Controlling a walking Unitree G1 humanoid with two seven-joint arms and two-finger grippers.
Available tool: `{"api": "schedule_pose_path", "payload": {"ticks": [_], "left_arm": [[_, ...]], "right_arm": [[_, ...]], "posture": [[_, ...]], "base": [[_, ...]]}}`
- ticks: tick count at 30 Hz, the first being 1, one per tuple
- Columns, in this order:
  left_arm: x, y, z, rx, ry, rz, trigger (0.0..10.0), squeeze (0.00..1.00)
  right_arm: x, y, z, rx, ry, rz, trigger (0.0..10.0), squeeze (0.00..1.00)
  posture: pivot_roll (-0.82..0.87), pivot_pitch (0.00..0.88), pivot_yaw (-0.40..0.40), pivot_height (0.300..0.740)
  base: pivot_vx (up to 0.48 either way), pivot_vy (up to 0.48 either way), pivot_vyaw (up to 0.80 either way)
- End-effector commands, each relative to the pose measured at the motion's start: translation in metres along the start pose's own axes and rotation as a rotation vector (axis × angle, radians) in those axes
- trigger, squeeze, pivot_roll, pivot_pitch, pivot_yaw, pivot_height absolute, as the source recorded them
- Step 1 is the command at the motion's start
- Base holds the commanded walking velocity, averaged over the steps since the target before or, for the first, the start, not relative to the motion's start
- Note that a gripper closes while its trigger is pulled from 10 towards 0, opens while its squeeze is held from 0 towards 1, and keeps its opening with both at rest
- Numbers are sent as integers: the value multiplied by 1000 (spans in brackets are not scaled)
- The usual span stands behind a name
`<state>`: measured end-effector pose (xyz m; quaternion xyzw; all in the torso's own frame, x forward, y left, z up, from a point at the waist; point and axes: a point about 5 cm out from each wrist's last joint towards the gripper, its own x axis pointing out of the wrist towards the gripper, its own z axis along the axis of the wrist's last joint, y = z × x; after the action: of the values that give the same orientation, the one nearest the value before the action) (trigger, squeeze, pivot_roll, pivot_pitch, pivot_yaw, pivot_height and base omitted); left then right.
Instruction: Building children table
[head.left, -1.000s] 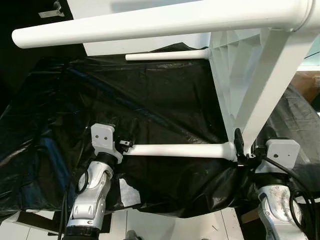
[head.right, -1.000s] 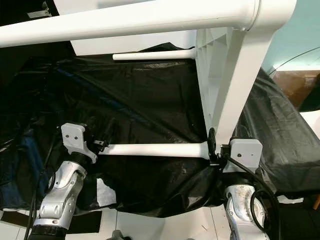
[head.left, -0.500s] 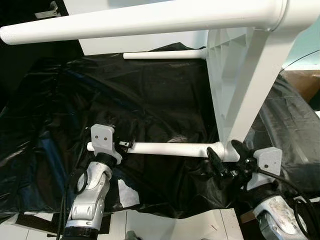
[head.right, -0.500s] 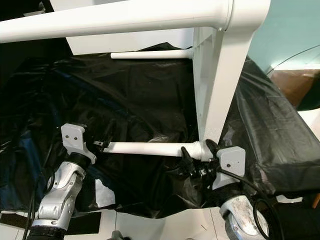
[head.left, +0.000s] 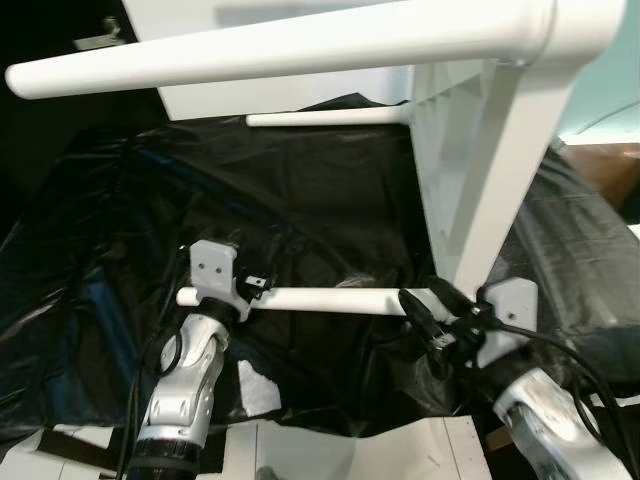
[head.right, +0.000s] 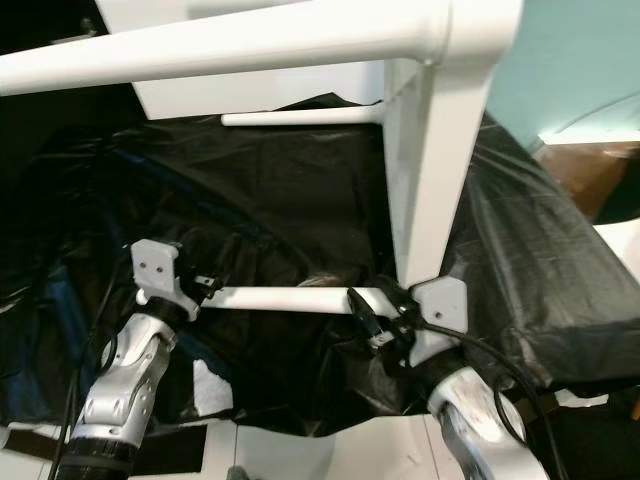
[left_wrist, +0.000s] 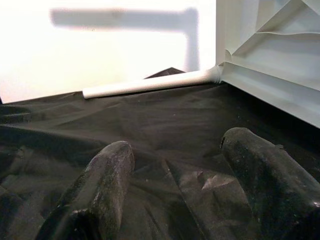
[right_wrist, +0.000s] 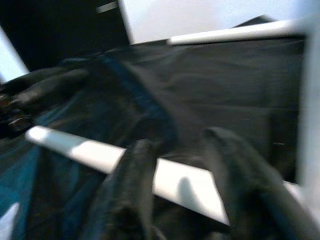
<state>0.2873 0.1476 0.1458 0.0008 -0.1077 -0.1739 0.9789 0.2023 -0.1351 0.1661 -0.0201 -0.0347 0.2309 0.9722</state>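
White plastic children's table (head.left: 470, 190) tipped on its side over a surface draped in black plastic sheet (head.left: 300, 210), tabletop edge-on and upright at right, legs projecting horizontally toward the robot's left. One leg, the upper leg (head.left: 280, 50), spans the top of the eye views; a far leg (head.left: 330, 117) lies low against the sheet behind; the near leg (head.left: 320, 300) runs just above the sheet between the two grippers.

Left gripper (head.left: 250, 287) at the free end of the near leg; the left wrist view shows its jaws parted, fingers (left_wrist: 95, 195) over bare sheet with nothing between them, far leg ahead.

Right gripper (head.left: 432, 318) at the socket end of the near leg, just beside the tabletop. Its jaws stand apart, both fingers across the leg; the right wrist view is blurred, and contact cannot be confirmed.
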Motion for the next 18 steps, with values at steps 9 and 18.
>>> {"api": "schedule_pose_path", "payload": {"ticks": [9,18], "left_arm": [[-6,1,-3,14,7,24,10000,0],[-8,1,-5,12,9,36,10000,0]], "right_arm": [[21,-6,-9,12,39,97,10000,0],[50,-33,-8,-104,-1,-96,10000,0]], "posture": [[-15,35,3,740],[-1,38,1,740]], "base": [[0,0,0],[0,0,0]]}}
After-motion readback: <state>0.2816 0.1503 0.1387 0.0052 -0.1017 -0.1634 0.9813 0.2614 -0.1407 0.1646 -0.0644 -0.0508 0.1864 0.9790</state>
